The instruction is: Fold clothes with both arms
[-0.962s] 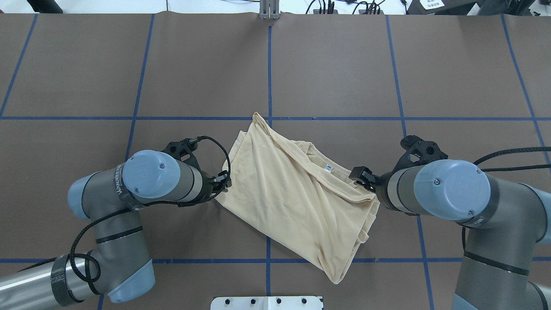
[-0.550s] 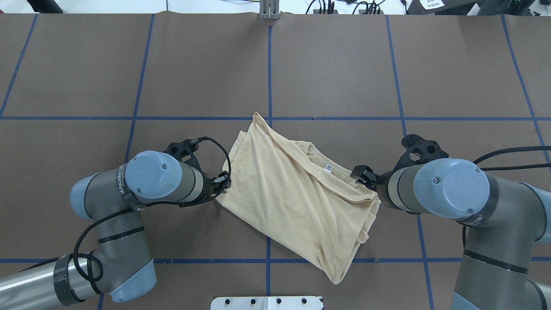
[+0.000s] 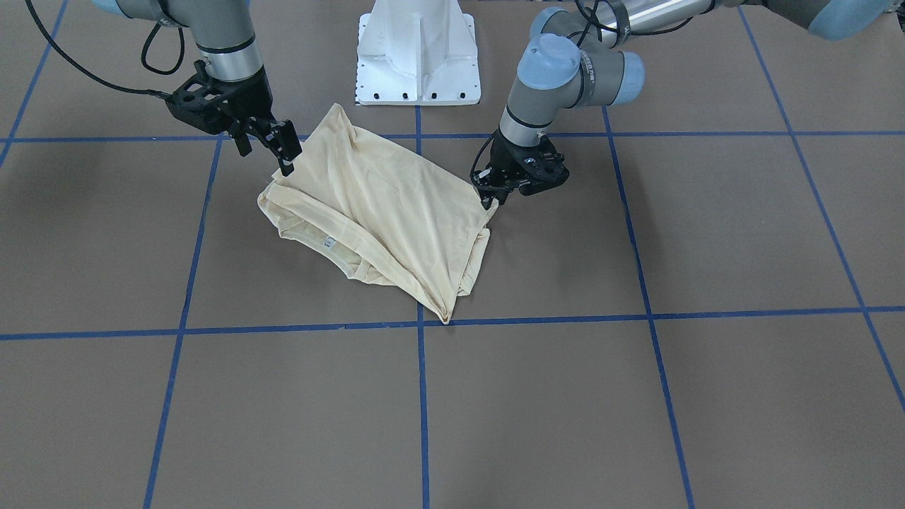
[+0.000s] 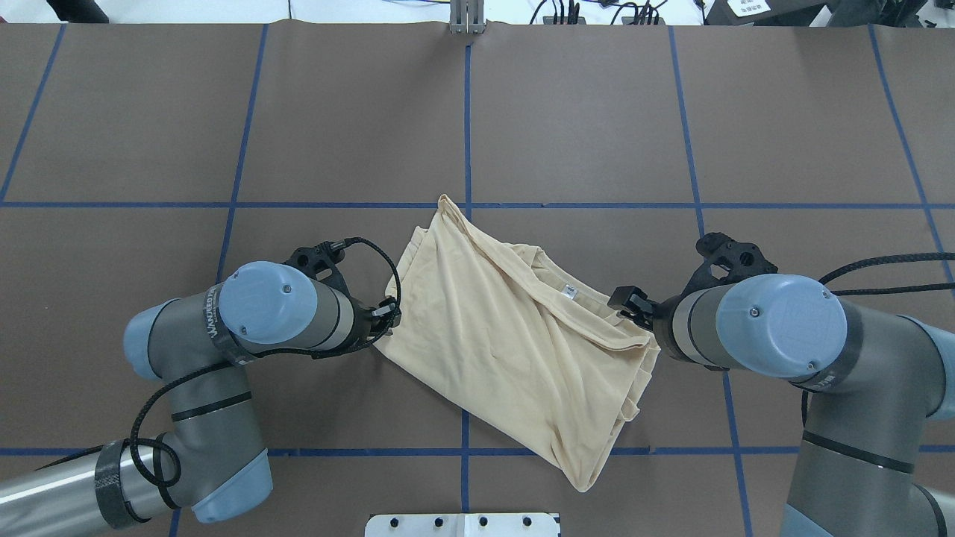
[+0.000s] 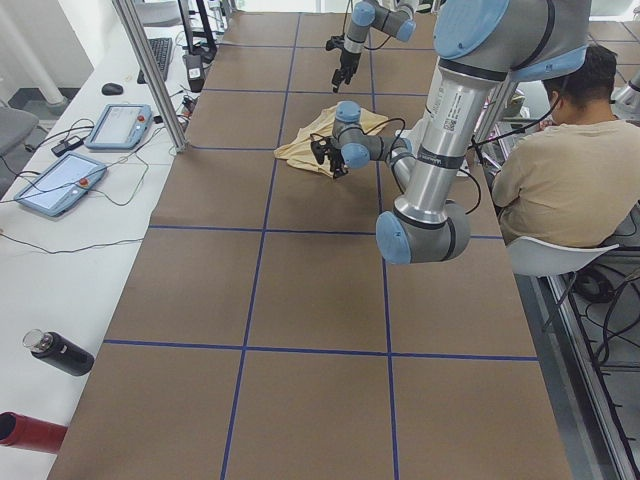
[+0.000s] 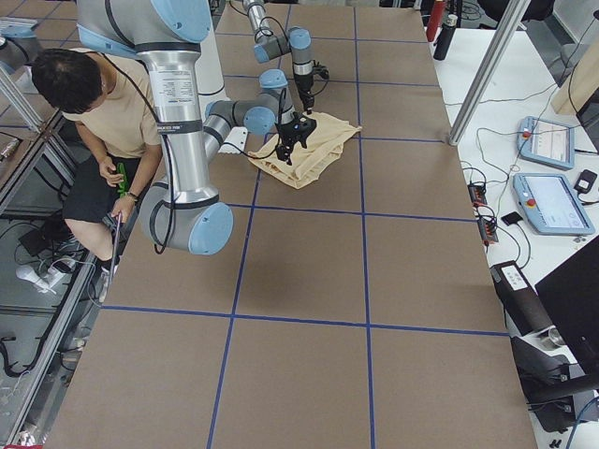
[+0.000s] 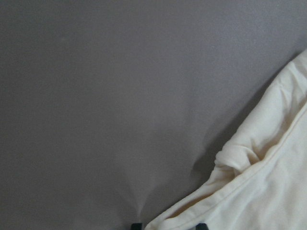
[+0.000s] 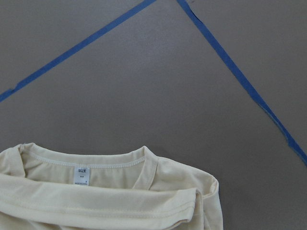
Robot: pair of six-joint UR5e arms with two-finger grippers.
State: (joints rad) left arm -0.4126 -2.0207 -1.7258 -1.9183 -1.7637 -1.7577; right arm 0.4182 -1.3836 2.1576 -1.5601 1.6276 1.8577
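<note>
The cream-yellow T-shirt (image 4: pixel 515 350) lies folded into a slanted rectangle at mid-table; it also shows in the front view (image 3: pixel 382 212). Its white neck label (image 4: pixel 568 291) faces up, and the print is hidden. My left gripper (image 4: pixel 384 317) is low at the shirt's left edge; in the left wrist view the cloth edge (image 7: pixel 268 182) sits between its fingertips, closing on it. My right gripper (image 3: pixel 283 152) is open, just above the shirt's right corner near the collar (image 8: pixel 96 196), holding nothing.
The white pedestal base (image 3: pixel 418 53) stands just behind the shirt. A seated person (image 5: pixel 560 170) is beside the robot. Control tablets (image 5: pixel 120 125) and a bottle (image 5: pixel 60 352) lie on the side bench. Blue tape lines cross the brown table.
My left arm has crept slightly down toward the shirt. The right arm and the shirt have barely moved.
</note>
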